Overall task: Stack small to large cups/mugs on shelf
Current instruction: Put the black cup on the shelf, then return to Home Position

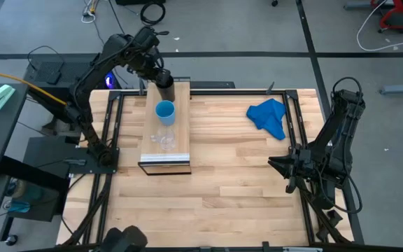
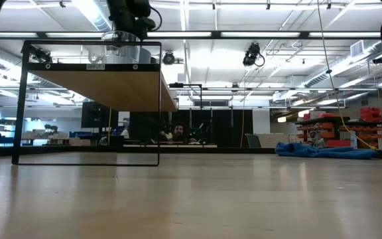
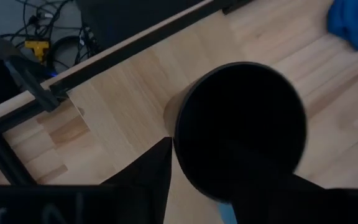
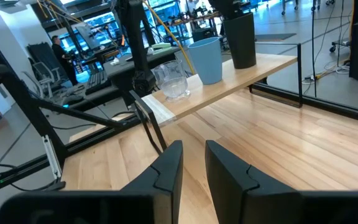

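Note:
The light-wood shelf (image 1: 178, 133) stands on the table's left half. Three cups stand upright on it in a row: the black cup (image 1: 166, 90) at the far end, the blue cup (image 1: 165, 112) in the middle, and the clear glass (image 1: 165, 140) toward the near end. My left gripper (image 1: 162, 77) is open above the black cup (image 3: 241, 130), pointing steeply down, one finger on either side of its rim. My right gripper (image 4: 194, 165) waits open at the table's right edge, level and facing the shelf (image 4: 229, 81). My left gripper comes at the black cup's rim (image 3: 182, 134) from above, with its fingers (image 3: 151, 174) on either side. Whether they touch the rim I cannot tell. The cup stands upright with its base on the shelf.
A crumpled blue cloth (image 1: 270, 117) lies at the table's far right. Dark frame rails (image 1: 296, 119) run along the table's sides. The bare butcher-block top (image 1: 229, 182) spreads between the shelf and the right arm. People sit in the room beyond (image 2: 174, 133).

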### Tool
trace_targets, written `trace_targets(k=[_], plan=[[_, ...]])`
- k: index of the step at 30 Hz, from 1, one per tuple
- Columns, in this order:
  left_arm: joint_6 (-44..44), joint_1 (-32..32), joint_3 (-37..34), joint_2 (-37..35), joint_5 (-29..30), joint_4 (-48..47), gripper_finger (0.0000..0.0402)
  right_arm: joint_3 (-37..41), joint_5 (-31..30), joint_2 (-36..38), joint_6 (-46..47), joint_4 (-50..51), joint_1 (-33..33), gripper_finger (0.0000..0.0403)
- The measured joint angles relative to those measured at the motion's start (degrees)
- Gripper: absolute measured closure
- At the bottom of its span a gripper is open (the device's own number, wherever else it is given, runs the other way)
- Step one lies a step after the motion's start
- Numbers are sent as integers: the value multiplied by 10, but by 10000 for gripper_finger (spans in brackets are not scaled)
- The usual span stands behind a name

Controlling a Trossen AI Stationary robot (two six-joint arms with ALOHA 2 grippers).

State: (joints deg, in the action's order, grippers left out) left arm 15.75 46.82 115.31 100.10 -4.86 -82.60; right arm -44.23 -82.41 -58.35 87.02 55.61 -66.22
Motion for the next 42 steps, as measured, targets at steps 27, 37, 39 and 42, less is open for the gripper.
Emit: trace_targets(k=[27,37,39,42], plan=[[108,-253,0,-263,1,105,268,0,0,0,0,0,0,328],[108,-612,-1,-286,207,143,254,0,0,0,0,0,0,328],[106,-678,-9,-282,273,142,253,0,0,0,0,0,0,328],[105,-767,-46,-282,358,151,255,0,0,0,0,0,0,328]])
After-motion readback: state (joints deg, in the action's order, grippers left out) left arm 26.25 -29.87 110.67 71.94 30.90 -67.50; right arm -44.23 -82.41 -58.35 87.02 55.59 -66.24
